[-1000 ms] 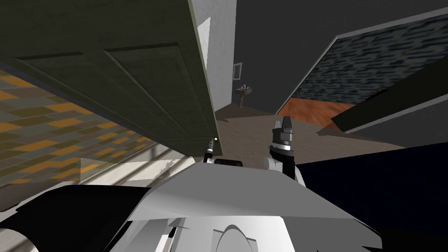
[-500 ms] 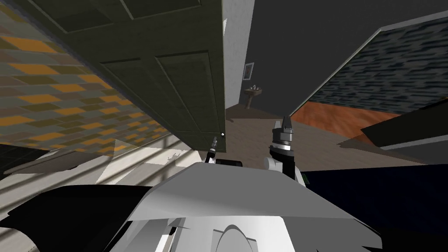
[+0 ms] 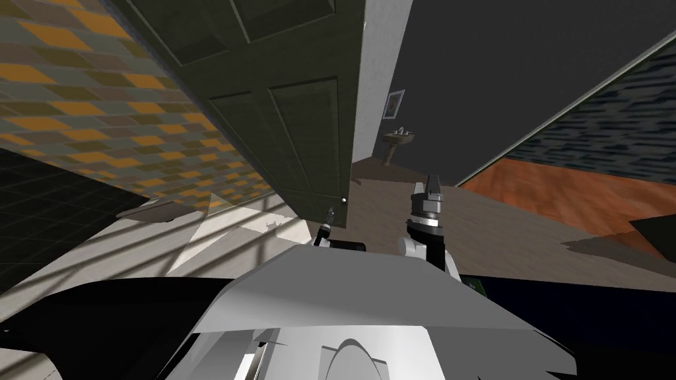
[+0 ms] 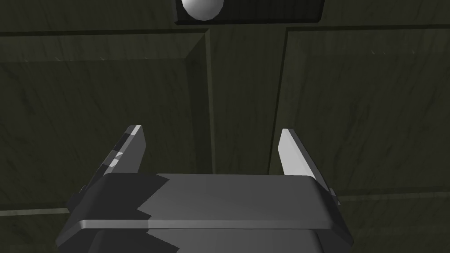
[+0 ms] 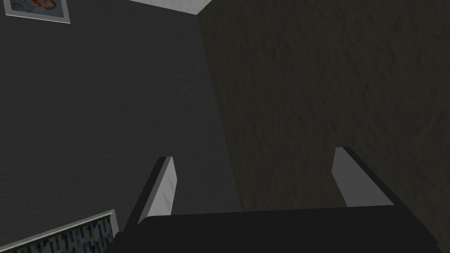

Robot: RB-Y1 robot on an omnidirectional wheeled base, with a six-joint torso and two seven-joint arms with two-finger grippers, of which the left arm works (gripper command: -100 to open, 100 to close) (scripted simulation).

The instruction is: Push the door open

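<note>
A dark olive panelled door (image 3: 290, 119) stands ajar in front of me, its free edge toward the middle of the head view. A small round pale knob (image 3: 344, 198) sits near that edge. My left gripper (image 3: 328, 214) is just under the knob, close to the door's face. In the left wrist view its fingers (image 4: 132, 149) stand wide apart with nothing between them. They point at the door panels (image 4: 342, 101), with the knob (image 4: 202, 8) beyond the fingertips. My right gripper (image 3: 432, 181) is raised to the right of the door edge. It is open (image 5: 255, 162) and holds nothing.
Past the door edge a brown floor (image 3: 396, 198) runs to a pedestal sink (image 3: 398, 140) against a dark grey wall. A wall patterned in orange and grey (image 3: 99, 112) lies left of the door. An orange wooden floor (image 3: 561, 191) lies to the right.
The whole head view has swung, so I have turned. The door and sink now sit further right and the door stands steeper. My left gripper stays just under the knob.
</note>
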